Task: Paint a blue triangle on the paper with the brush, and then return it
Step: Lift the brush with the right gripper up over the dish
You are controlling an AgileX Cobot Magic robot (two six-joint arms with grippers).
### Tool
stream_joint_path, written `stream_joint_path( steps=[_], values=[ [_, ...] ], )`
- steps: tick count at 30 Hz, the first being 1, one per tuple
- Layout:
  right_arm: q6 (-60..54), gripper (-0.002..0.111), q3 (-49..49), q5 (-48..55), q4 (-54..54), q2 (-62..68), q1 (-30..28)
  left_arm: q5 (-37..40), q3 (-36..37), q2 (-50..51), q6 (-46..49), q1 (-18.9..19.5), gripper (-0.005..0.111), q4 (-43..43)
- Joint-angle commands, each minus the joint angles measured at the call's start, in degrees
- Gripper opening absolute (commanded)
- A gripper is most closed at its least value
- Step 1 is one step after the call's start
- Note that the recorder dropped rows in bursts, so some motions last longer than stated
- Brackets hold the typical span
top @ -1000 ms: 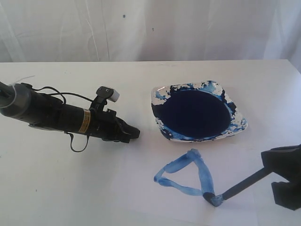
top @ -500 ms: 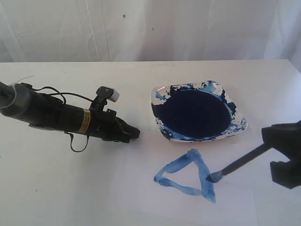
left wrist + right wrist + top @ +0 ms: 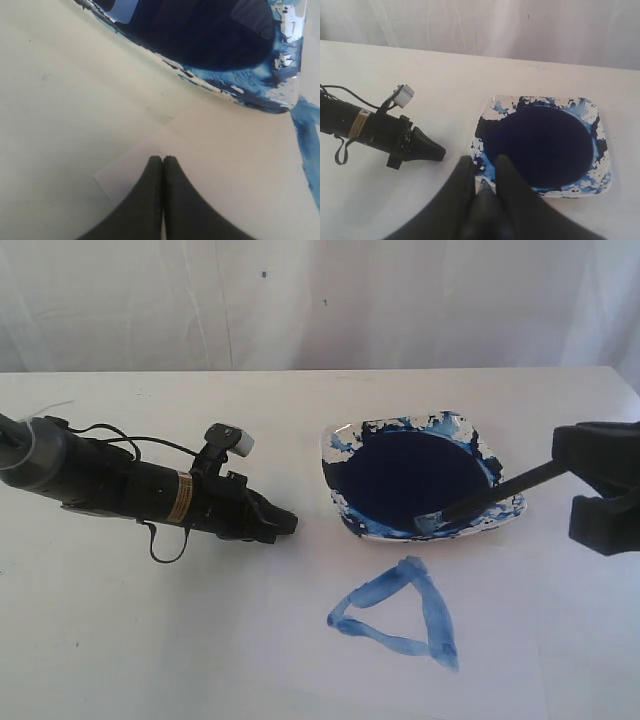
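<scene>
Brush in hand at the dish; triangle finished on the paper.
Exterior: right gripper clamped on the right end of the brush, bristles at the near rim of the dish; blue triangle lies nearer, on the paper; left gripper idle at left. Left wrist: jaws pressed together, empty. Right wrist: fingers pinch the handle. Judged light, stiff, thin, wet-tipped; hold the shaft, clear of the bristles.

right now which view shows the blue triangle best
The exterior view: the whole blue triangle is in sight. The left wrist view catches only one stroke; the right wrist view shows none.
</scene>
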Motion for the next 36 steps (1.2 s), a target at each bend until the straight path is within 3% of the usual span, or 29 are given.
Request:
stream_joint_path(
  steps=[1,15,23,36],
  values=[
    [1.7,0.000,0.1,-3.5,2.8,3.0,-0.1,2.5,0.0,-0.1,0.1,-0.2,0.000,0.9],
    [1.7,0.000,0.1,-11.4,10.1,18.0,-0.1,2.5,0.0,-0.1,0.1,-0.2,0.000,0.9],
    [1.7,0.000,0.1,-13.9,10.3,18.8,1.8,2.5,0.0,-0.1,0.1,-0.2,0.000,0.9],
    [-7.4,0.000,0.1,-30.9,10.0,18.8,-0.2,2.5,0.0,-0.1,0.1,-0.2,0.000,0.9]
  ],
)
